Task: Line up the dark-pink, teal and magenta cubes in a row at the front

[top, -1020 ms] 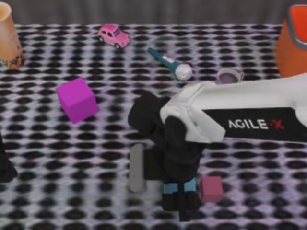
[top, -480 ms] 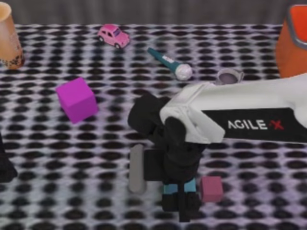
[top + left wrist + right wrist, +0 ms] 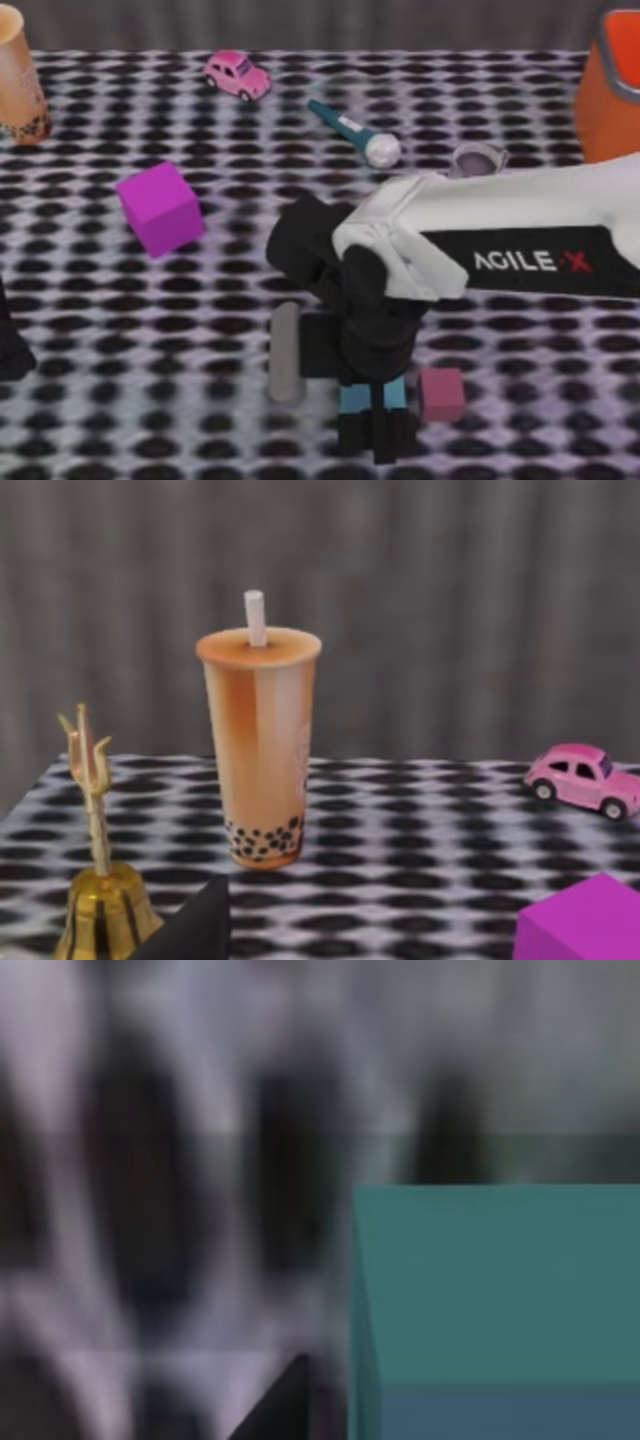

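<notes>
Teal cube (image 3: 372,396) pinched in the right claw (image 3: 374,408), low at the front of the counter (image 3: 150,330), just beside the dark-pink cube (image 3: 441,393) on its right. Magenta cube (image 3: 158,208) well apart, back toward the left, not yet in any row. Left claw only just in sight, parked at the left edge; impossible to tell whether spread or pressed together. Likely trouble from here: teal cube set down too close and nudging the small pink one, light enough to skid on the smooth top; or dragged out of line on release, if a finger catches a face while opening. Grey bar (image 3: 286,352) at the left of the black wrist, part of the arm itself. All three cubes plain, matte, sharp-edged, flat-faced, so stable once down. Counter covered in a black-and-white dotted weave pattern. Farther back, a glossy pink toy car (image 3: 237,75), a tall milk-tea cup (image 3: 261,745) with a straw, and a brass bell (image 3: 103,890).
</notes>
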Available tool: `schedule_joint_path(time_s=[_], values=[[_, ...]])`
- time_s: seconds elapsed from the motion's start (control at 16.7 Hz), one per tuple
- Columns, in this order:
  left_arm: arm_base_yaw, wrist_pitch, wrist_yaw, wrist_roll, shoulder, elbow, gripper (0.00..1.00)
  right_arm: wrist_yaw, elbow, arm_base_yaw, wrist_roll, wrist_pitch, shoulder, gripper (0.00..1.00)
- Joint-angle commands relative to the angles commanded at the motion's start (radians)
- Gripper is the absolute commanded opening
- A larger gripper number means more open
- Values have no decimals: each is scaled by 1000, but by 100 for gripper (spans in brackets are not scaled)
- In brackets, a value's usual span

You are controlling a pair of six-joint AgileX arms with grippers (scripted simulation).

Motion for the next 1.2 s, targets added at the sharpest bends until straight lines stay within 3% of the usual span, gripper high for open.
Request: schedule_joint_path(time_s=[0.6,1.02,1.2], values=[[0,0,0,0,0,0,100,0,3,-1,-1,-4,-2,100],[0,0,0,0,0,0,100,-1,136,6,-4,-229,-86,100],[0,0,0,0,0,0,100,-1,149,6,-4,-248,-99,100]])
